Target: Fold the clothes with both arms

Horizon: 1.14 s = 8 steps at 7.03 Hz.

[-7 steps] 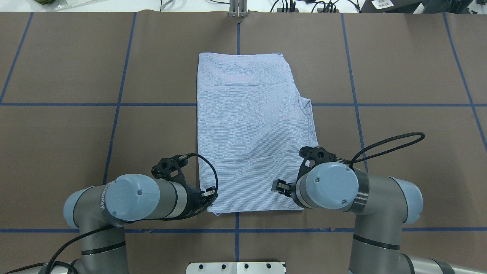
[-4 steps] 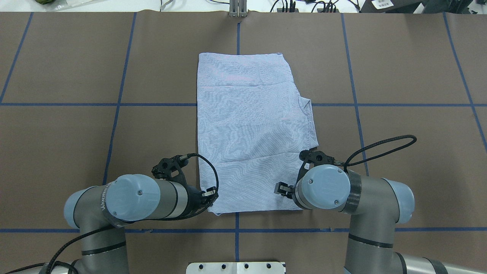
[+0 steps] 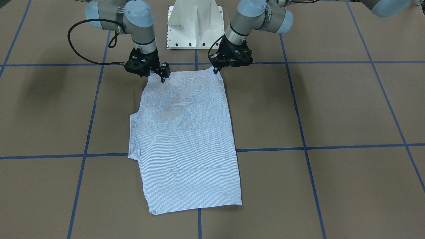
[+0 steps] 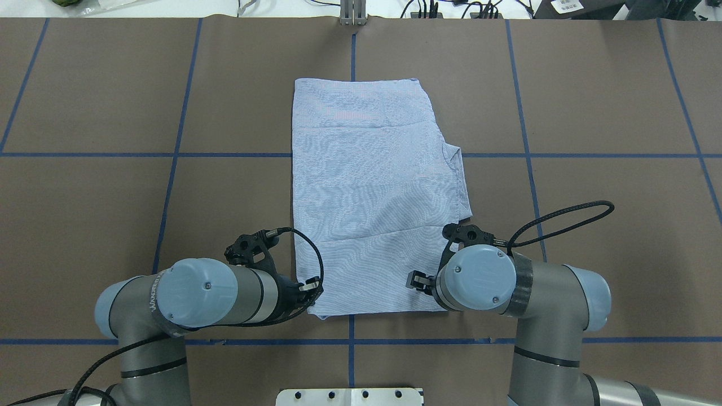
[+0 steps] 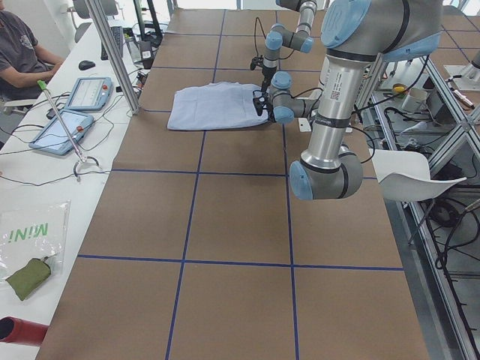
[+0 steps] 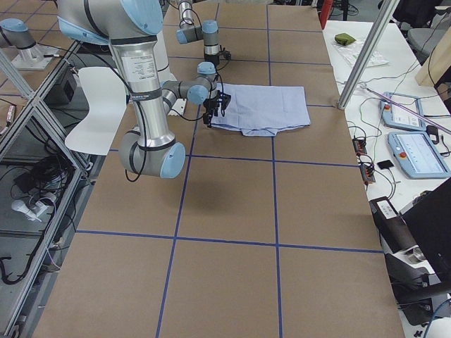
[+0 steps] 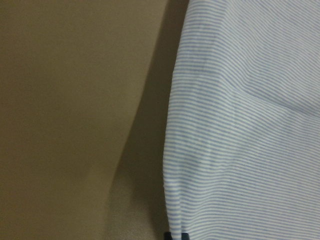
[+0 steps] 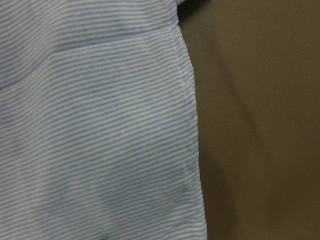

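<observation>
One change: right end effector (image 3: 162,79) sank toward the shirt (image 4: 372,192) beneath it; left end effector (image 3: 216,69) unmoved. Left is shut, right open; corner grasp pending.

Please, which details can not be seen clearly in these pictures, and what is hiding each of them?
Left pincer, open or shut: overhead, its wrist and cable cover the tips; the left wrist view cuts them at the bottom edge.
Right pincer, open or shut: overhead, the joint cap covers it; its wrist view shows only shirt and table.
Front and side views: pincers too small.
</observation>
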Motion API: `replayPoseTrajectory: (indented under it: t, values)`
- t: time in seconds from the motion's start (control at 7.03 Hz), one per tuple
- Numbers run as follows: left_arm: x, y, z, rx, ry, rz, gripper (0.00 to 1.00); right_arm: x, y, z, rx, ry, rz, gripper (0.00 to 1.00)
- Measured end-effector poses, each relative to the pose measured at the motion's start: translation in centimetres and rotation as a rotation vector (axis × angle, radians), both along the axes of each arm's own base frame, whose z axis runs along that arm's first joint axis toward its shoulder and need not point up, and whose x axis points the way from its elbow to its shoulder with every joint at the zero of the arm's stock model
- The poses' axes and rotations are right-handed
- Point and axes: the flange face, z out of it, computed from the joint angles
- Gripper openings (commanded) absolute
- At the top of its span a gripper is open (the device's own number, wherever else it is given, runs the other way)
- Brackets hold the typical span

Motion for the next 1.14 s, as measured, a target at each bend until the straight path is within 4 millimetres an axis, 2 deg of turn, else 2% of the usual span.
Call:
replayPoseTrajectory:
  t: [0.14,0.43,1.14]
  values:
    - [0.01,-0.03,0.03,0.0,-0.001,-0.001,0.0,-0.07,-0.02,-0.27,0.001,-0.004,0.0,0.69]
    - [0.03,-0.05,0.15,0.0,-0.003,-0.002,0.0,-0.12,-0.1,-0.63,0.003,-0.01,0.0,0.65]
    - [0.18,-0.09,0.32,-0.001,-0.006,-0.002,0.0,-0.14,-0.07,-0.66,0.001,-0.01,-0.003,0.73]
